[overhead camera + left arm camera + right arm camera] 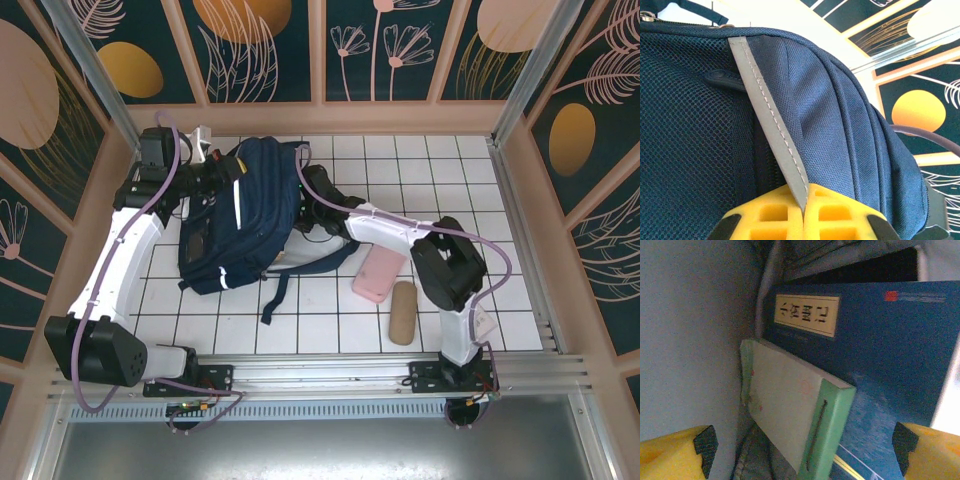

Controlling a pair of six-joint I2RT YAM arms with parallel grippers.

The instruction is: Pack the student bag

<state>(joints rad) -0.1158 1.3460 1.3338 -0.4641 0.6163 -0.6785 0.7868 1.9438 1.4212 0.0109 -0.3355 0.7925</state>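
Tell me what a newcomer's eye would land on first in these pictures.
The navy student bag dominates the tiled table, both arms reaching to it. Up close, the left gripper is pinched shut on its grey reflective stripe, while the right gripper stands open inside over a blue book and a green-edged notebook. A pink case and a brown case lie on the table right of the bag.

You have open surface (470,190) right of the bag (250,200); the pink case (378,275) and brown case (402,312) block the near path. Inside, a blue book (880,355) and notebook (785,405) crowd the right end effector (804,441).
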